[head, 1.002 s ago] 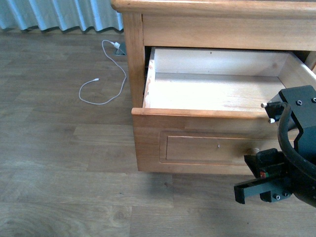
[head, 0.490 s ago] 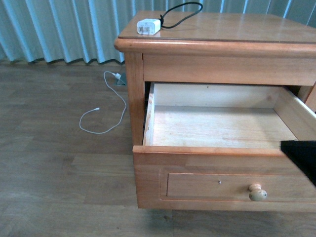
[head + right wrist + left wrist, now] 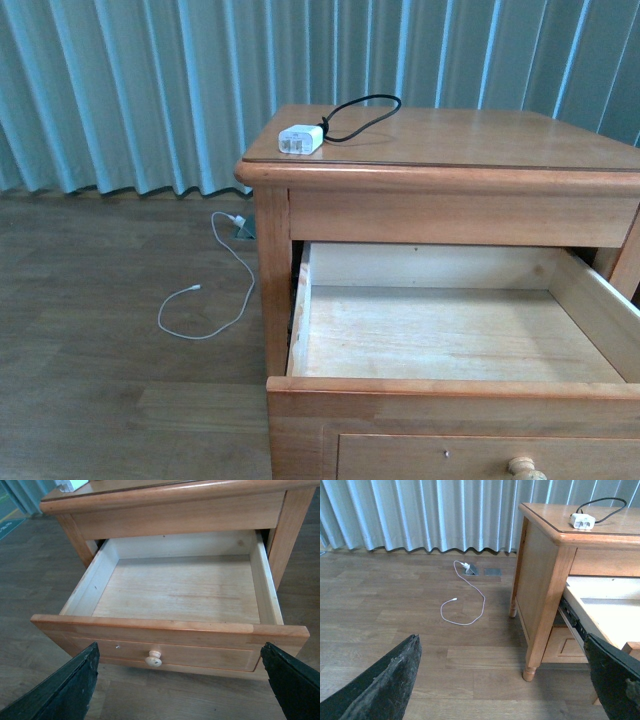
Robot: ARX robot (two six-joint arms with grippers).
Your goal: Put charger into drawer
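The left gripper (image 3: 501, 642) has its fingers spread wide, holding nothing. The right gripper (image 3: 180, 647) is spread the same way, hanging in front of the drawer (image 3: 170, 626). The drawer is pulled out, and only its bare pale wood bottom shows inside. The charger (image 3: 301, 139) lies on top of the nightstand (image 3: 500, 140) near the left front corner, its black cable looped behind it. A thin white cable (image 3: 215, 290) lies on the floor beside the nightstand.
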